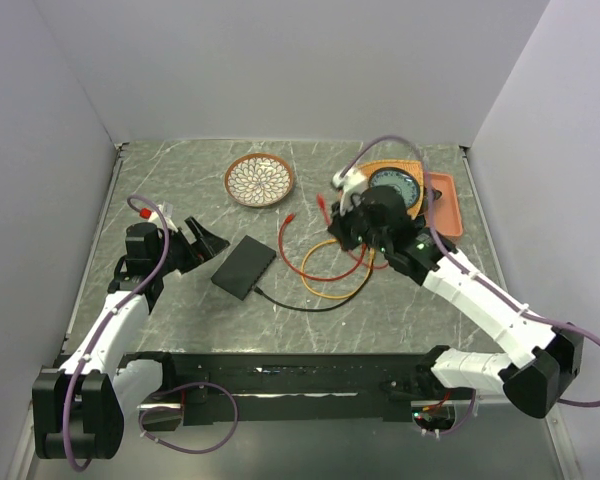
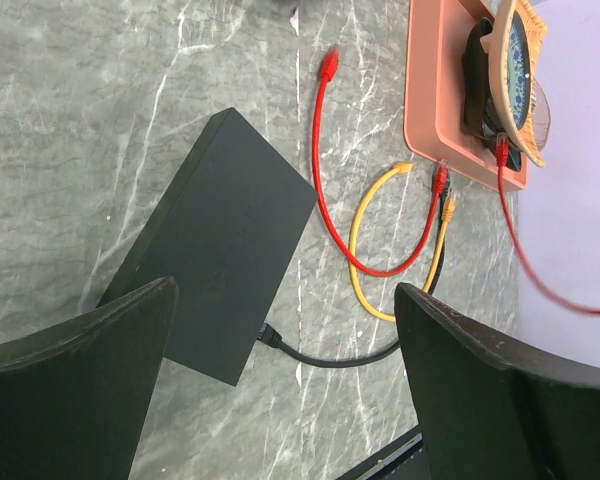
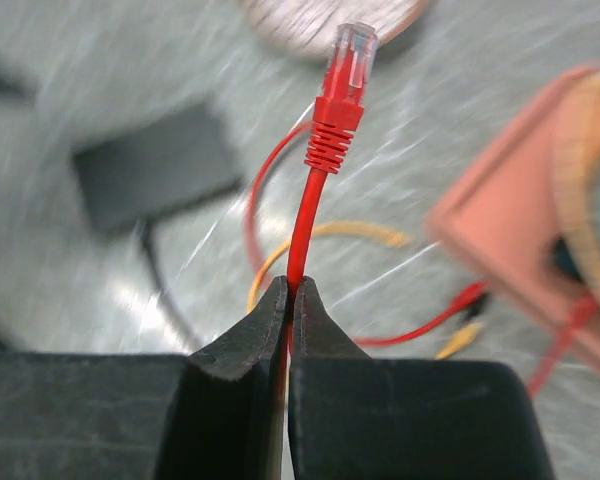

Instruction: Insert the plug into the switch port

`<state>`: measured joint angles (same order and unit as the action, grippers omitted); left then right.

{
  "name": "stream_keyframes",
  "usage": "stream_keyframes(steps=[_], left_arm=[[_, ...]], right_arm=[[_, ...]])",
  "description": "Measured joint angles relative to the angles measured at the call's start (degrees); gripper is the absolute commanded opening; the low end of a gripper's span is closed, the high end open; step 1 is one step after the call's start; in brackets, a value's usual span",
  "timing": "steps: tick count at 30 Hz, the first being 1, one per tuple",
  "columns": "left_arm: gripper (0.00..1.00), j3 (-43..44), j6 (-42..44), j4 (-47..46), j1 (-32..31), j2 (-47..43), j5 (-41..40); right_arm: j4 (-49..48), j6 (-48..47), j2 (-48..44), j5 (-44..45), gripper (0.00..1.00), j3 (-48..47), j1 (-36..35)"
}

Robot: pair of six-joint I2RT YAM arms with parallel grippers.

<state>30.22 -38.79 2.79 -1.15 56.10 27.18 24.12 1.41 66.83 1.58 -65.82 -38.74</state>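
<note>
Top view: one switch (image 1: 244, 267) lies flat on the table (image 1: 180, 170), left of centre. My left gripper (image 1: 202, 240) sits just beside its left edge, fingers spread apart and holding nothing. My right gripper (image 1: 338, 222) hangs off to the switch's right over a tangle of leads, apart from the box. At the back are one patterned plate (image 1: 260, 180) and one orange tray (image 1: 448, 205) carrying one dish (image 1: 395, 185). Left wrist view: I count two red cables, I think, a slack red cable (image 2: 319, 185) with both ends on the table and a lifted red cable (image 2: 523, 255) by the tray. There is also one yellow cable (image 2: 352, 250) and one black lead (image 2: 330, 363) seated in the switch's right edge. I judge the free ports run along that edge, though I can't see them. Right wrist view: jaws pinched together on the lifted red cable, I take it, with the plug (image 3: 342, 90) standing clear above them and the switch blurred beyond. My guess on handling: the plug is light, hard plastic with a brittle clip. The cable is limp, so held behind the boot the tip may wag; a hold nearer the boot would steady it. The switch looks light and may skid when pushed.
</note>
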Motion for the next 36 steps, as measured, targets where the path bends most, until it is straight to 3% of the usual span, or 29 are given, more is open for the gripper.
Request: stream_keyframes(steps=[6, 14, 17, 18, 20, 21, 24, 29, 36], left_arm=[[0.96, 0.0, 0.0, -1.4, 0.0, 0.4, 0.6], [0.96, -2.5, -1.8, -5.0, 0.0, 1.6, 2.6], [0.96, -2.8, -2.4, -5.5, 0.0, 2.1, 3.1], [0.96, -2.9, -2.5, -5.6, 0.0, 2.1, 3.2], [0.96, -2.9, -2.6, -5.8, 0.0, 2.1, 3.3], [0.96, -2.9, -2.6, -6.0, 0.0, 2.1, 3.4], [0.96, -2.9, -2.6, -6.2, 0.0, 2.1, 3.5], [0.96, -3.2, -2.5, -6.5, 0.0, 1.9, 3.5], [0.96, -3.6, -2.4, -6.4, 0.0, 1.9, 3.6]], right_arm=[[2.0, -2.8, 3.5, -13.6, 0.00, 9.1, -2.8], [0.8, -3.2, 18.1, -15.0, 0.00, 9.6, -15.4], [0.8, -4.1, 23.1, -13.2, 0.09, 8.1, -19.0], [0.9, -4.3, 25.0, -12.4, 0.26, 7.0, -19.9], [0.9, -4.5, 28.2, -10.8, 0.40, 4.9, -20.8], [0.7, -4.6, 29.3, -9.9, 0.52, 4.2, -20.9], [0.2, -4.6, 30.2, -8.1, 0.66, 3.8, -20.9], [-1.2, -4.3, 30.0, -7.2, 0.68, 3.8, -20.9], [-1.6, -3.8, 30.4, -7.4, 0.64, 3.1, -20.9]])
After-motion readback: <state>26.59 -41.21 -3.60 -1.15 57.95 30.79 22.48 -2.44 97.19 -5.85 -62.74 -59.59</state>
